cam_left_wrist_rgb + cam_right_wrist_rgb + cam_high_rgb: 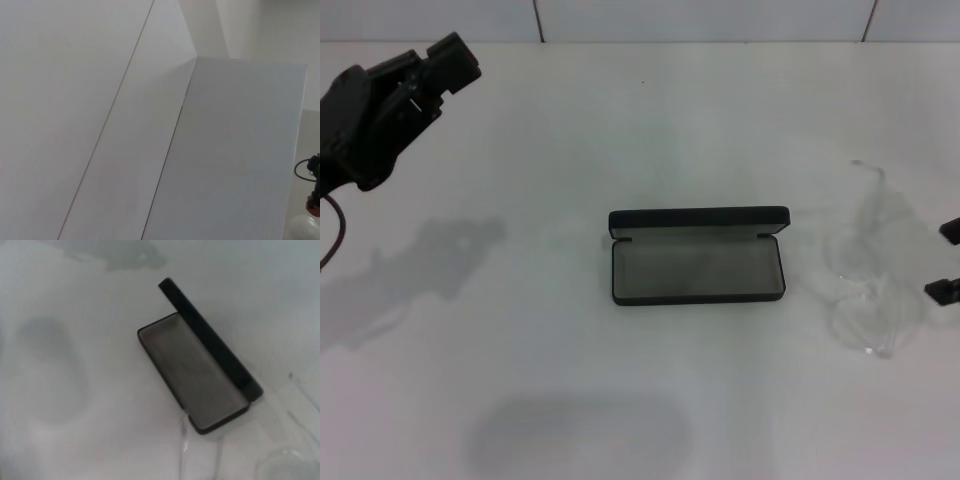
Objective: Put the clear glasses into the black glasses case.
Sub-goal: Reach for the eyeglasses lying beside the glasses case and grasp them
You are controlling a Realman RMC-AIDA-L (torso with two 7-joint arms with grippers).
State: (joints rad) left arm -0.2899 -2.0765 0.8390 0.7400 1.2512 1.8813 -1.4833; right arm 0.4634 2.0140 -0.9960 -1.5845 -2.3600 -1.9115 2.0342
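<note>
The black glasses case [698, 268] lies open in the middle of the white table, lid standing up at the back, grey lining bare and nothing inside it. In the right wrist view the case [200, 372] sits slantwise. The clear glasses [865, 290] rest on the table to the right of the case, temple arms reaching toward the back. Faint parts of the glasses [287, 460] show beside the case in the right wrist view. My right gripper [945, 260] is at the right edge, open, its two black fingertips just right of the glasses. My left gripper [420, 75] hangs raised at the far left.
A white wall with tile seams [538, 20] runs along the back of the table. The left wrist view shows only white panels [150, 125] and a bit of black cable [307, 167].
</note>
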